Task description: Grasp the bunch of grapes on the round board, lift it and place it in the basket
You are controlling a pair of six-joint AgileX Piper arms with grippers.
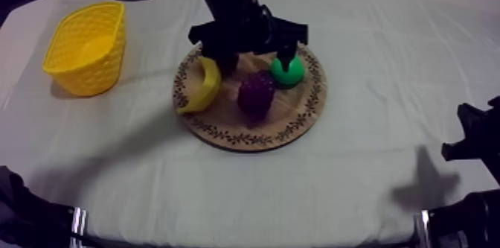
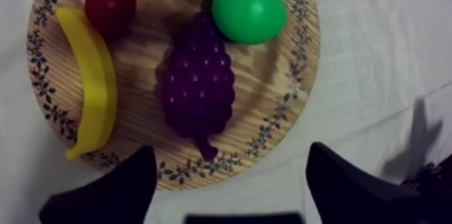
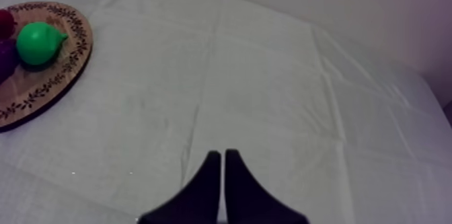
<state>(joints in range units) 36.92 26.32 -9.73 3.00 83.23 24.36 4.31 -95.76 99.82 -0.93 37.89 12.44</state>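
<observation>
Checking what's blocked first: from above, my left arm covers the far rim of the board [image 1: 245, 138] and one finger overlaps the pear [image 1: 289, 72]. In the left wrist view the pear's top and the board's far edge are cut off. In the right wrist view the board is cut off too, and the fruit beside the pear is reduced to slivers I can't make out. Over the board hovers my left gripper [image 1: 256, 59], fingers wide apart and holding nothing. On the board's middle lie the grapes [image 2: 198, 82], between the banana [image 2: 91, 82] and the pear, stem end toward the spread fingertips, apart from them. By the banana's far end sits the small red fruit [image 2: 109, 5]. Well left of the board stands the basket [image 1: 85, 46]. Low at the table's right, my right gripper [image 3: 222, 153] has its fingers pressed together over bare cloth [image 3: 269, 92].
</observation>
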